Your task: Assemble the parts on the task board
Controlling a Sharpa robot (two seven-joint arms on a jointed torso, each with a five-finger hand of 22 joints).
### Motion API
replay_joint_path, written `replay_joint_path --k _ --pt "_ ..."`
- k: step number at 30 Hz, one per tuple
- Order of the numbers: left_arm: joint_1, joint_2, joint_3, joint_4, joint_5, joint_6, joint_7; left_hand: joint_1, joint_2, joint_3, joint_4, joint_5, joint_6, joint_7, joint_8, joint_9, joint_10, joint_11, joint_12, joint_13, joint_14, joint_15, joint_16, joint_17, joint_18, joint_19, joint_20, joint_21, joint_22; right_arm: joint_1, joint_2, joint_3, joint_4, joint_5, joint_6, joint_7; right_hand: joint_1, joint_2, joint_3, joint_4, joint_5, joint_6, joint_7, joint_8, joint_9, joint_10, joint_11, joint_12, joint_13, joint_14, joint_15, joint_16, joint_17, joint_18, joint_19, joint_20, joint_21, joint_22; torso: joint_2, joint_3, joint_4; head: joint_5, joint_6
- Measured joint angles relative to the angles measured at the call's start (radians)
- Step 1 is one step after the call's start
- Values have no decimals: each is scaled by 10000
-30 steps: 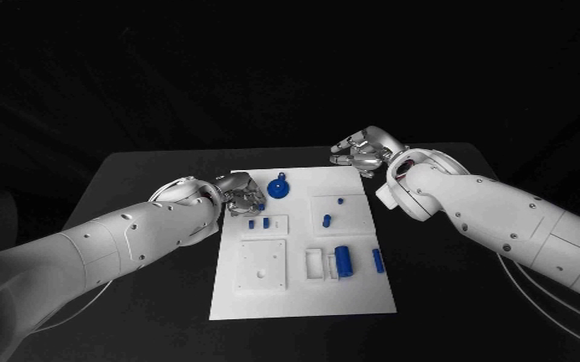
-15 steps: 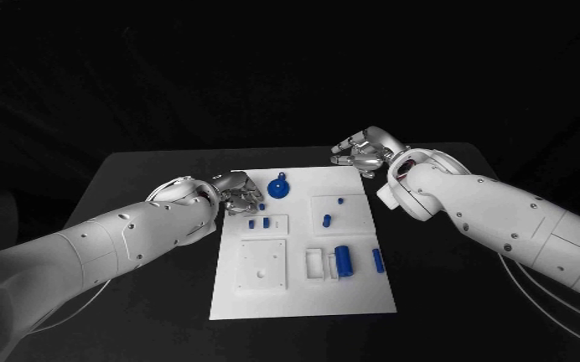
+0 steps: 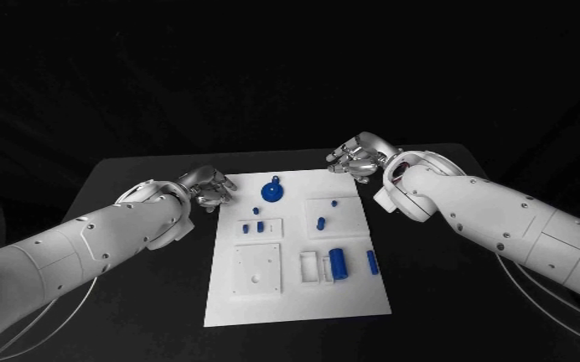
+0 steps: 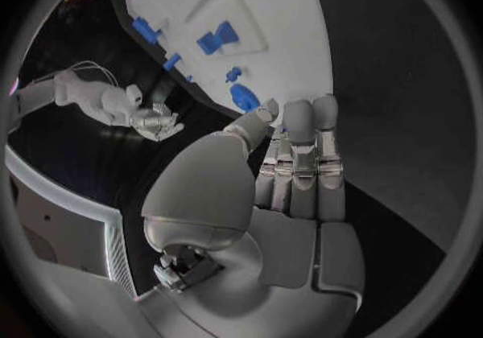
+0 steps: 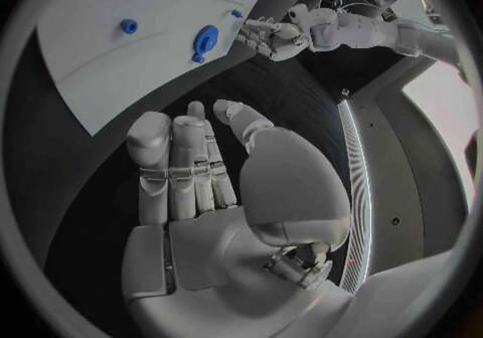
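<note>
At surface centre, white board [image 3: 302, 295] carries blue parts [image 3: 339, 261], none held. Left robot hand [image 3: 208, 186] and right robot hand [image 3: 357, 157] flank far corners, fingers bent, holding nothing, likely ready for first pick.

Matt white task board [image 3: 300, 295], probably plastic (parts [image 3: 339, 262] smooth blue); table [image 3: 145, 295] matt.

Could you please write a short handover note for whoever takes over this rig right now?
Left hand: open, holding nothing, over the bare table beside the task board's far left corner.
Right hand: open, holding nothing, off the board's far right corner.
Parts: round blue part at the board's far end, blue cylinder near the middle right, small blue pieces in the left block.
Done: cannot tell what is seated.
Left: pick up a part; neither hand touches one yet.
</note>
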Motion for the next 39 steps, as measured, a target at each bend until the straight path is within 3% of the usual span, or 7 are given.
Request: replay_joint_path --k 13,17,19,22,27,32,39 --pt "324 -1254 215 1590 4913 -167 508 -19 -19 -408 436 0 765 50 0 20 -420 144 0 -1 -512 232 -3089 -952 0 -531 242 -1789 -1298 1 -391 -248 232 -2116 640 -147 -12 -92 827 -407 -1298 515 -57 0 1 -978 436 -301 -1046 -16 302 217 -327 156 20 318 -193 -1 -3 -36 93 -108 117" --pt "338 -1641 271 2172 5976 -94 689 67 67 -751 480 -4 765 50 0 20 -446 231 0 -1 -1046 575 -5442 -1922 -189 -1345 559 -2885 -2349 1 -427 -373 361 -2993 777 -340 42 -199 921 -367 -1623 554 -92 0 1 -1202 484 -301 -1058 -43 372 274 -467 156 21 392 -198 -4 -6 -49 104 -110 125" --pt "347 -1814 294 2472 6396 -39 781 155 155 -1015 475 -39 765 50 0 19 -463 302 0 -1 -750 762 -7335 -2592 -235 -1804 801 -2929 -3533 1 -451 -465 422 -3421 838 -456 49 -281 954 -333 -1761 554 -91 0 2 -1229 500 -301 -1058 -49 407 321 -550 164 15 398 -233 -49 -10 -52 104 -110 126" --pt "362 -2049 308 2880 6874 68 877 155 155 -1130 464 -39 765 50 0 19 -750 428 0 -1 -1417 1174 -8630 -2960 -236 -2658 1179 -3042 -4670 3 -491 -654 506 -3964 908 -623 118 -367 1065 -222 -1992 555 -91 0 2 -1259 471 -300 -1057 -78 436 351 -735 300 19 464 -273 -203 -15 -55 106 -112 126" --pt "398 -2318 323 3424 7365 242 959 298 295 -1435 384 -39 765 50 0 19 -881 468 0 -1 -1776 1391 -8831 -3485 -236 -2838 1464 -3042 -6947 -2 -481 -948 615 -4641 986 -880 174 -536 1294 -45 -2143 555 -92 0 2 -1259 471 -298 -1057 -117 475 428 -990 300 19 464 -279 -395 -17 -57 107 -123 125" --pt "401 -2405 324 3752 7624 396 1011 258 446 -1649 254 -39 765 50 0 19 -916 433 0 3 -1776 1391 -8831 -3693 -235 -2411 1432 -2996 -9001 4 -289 -1251 549 -5183 994 -1117 174 -643 1563 -3 -2288 554 -92 0 3 -1259 470 -297 -1057 -121 478 463 -1151 300 19 463 -279 -540 -5 -56 116 -87 152" --pt "404 -2465 324 3961 7802 535 1070 255 448 -1682 221 -39 765 50 0 18 -916 433 0 2 -1876 1384 -8831 -3693 -235 -2379 1425 -2965 -9678 -5 -34 -1440 405 -5675 919 -1358 171 -829 1882 72 -2455 553 -92 0 3 -1259 470 -297 -1056 -153 509 519 -1351 298 19 463 -277 -752 8 -43 128 -35 157"
